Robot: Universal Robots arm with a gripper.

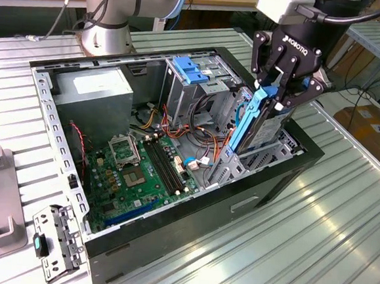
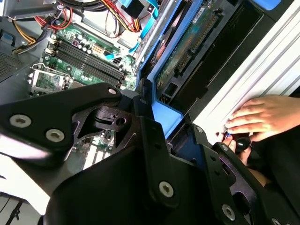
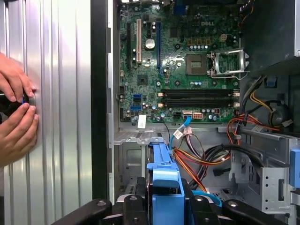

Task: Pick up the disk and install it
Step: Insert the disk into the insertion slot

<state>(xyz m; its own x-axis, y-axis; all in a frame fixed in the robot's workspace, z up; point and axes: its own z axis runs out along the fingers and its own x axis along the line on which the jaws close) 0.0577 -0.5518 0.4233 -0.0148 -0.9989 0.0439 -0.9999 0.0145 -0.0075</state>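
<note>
Right, the gripper point(image 1: 278, 90) was up at the exterior view's right end of the open computer case point(image 1: 190, 227), fingers clamped on the blue end tab point(image 3: 164, 185) of the disk point(image 1: 265, 127). The disk hung tab-up and steeply tilted, its lower end down among the grey rails of the drive bay point(image 1: 281, 149), well apart from the motherboard point(image 1: 142, 168). Whether it was seated, I couldn't tell. In the second wrist view its circuit-board face point(image 2: 187, 51) showed bare, and that looked like the delicate side, best kept off metal edges. By my reckoning this was a dense, stiff slab with a plastic carrier that would flex a little. The tab was the sensible hold, standing proud of the frame, though smooth plastic could slip between the pads if a rail snagged. A person's hands point(image 3: 16, 117) held a black object at the ribbed table point(image 1: 341, 226) beside the case.
</note>
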